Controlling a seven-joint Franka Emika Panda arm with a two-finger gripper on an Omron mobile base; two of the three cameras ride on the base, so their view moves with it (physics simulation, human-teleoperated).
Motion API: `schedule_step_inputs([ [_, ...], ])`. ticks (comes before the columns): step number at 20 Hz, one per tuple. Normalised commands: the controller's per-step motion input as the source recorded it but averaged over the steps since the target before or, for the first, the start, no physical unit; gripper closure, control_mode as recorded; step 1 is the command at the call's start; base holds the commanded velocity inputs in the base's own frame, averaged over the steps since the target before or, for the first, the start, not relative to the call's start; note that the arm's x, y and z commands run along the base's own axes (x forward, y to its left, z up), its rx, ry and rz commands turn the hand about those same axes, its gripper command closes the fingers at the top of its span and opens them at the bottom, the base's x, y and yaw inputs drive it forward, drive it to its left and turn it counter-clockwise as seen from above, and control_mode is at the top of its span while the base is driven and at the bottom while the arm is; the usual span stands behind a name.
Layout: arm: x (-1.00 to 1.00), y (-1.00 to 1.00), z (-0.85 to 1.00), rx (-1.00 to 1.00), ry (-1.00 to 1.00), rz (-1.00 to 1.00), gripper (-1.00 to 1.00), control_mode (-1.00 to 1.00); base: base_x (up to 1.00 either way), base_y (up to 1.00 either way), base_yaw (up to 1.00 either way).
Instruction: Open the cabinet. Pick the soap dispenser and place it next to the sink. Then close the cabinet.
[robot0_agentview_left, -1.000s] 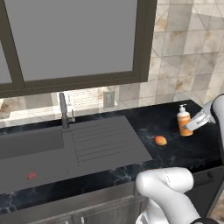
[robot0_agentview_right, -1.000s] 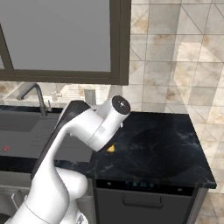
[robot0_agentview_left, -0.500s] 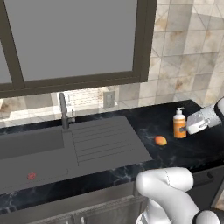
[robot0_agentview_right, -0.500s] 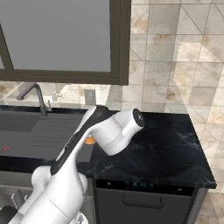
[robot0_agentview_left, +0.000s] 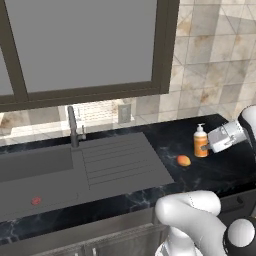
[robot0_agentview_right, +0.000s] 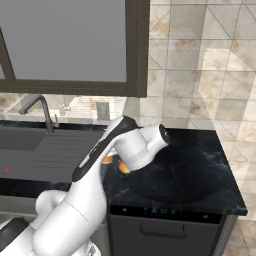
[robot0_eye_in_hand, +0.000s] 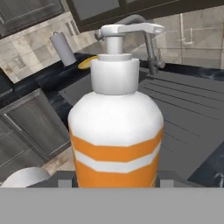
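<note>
The soap dispenser (robot0_agentview_left: 200, 144) is a white pump bottle with orange bands. It stands upright at or just above the black counter (robot0_agentview_left: 220, 172), right of the drainboard. My gripper (robot0_agentview_left: 212, 143) comes in from the right and is shut on it. In the hand view the soap dispenser (robot0_eye_in_hand: 115, 131) stands between the two fingertips (robot0_eye_in_hand: 60, 182). The sink (robot0_agentview_left: 30, 169) lies at the left with its tap (robot0_agentview_left: 73, 125) behind. The cabinet (robot0_agentview_left: 165, 50) hangs above; whether its doors are open I cannot tell.
A small orange fruit (robot0_agentview_left: 183, 160) lies on the counter just left of the dispenser. A small red thing (robot0_agentview_left: 36, 201) sits in the sink. The ribbed drainboard (robot0_agentview_left: 120, 160) spans between basin and dispenser. A dark dishwasher sits under the counter to the right.
The gripper has carried the soap dispenser a little to the left and down, toward the drainboard. The fruit and the sink have not moved.
</note>
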Motion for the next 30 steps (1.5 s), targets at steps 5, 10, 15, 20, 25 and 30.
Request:
schedule_step_inputs([
  [5,0.01,0.00,-0.36,0.00,-0.11,0.03,1.00,-1.00,0.00,0.00,0.00],
  [10,0.00,0.00,-0.35,0.00,-0.17,0.01,1.00,-1.00,0.00,0.00,0.00],
  [15,0.00,0.00,-0.22,-0.03,-0.19,0.00,1.00,-1.00,0.00,0.00,0.00],
  [20,0.00,0.00,-0.15,-0.08,-0.15,0.00,1.00,-1.00,0.00,0.00,0.00],
  [25,0.00,0.00,-0.19,-0.08,-0.07,0.00,1.00,-1.00,0.00,0.00,0.00],
  [30,0.00,0.00,-0.18,-0.04,-0.01,0.00,1.00,-1.00,0.00,0.00,0.00],
])
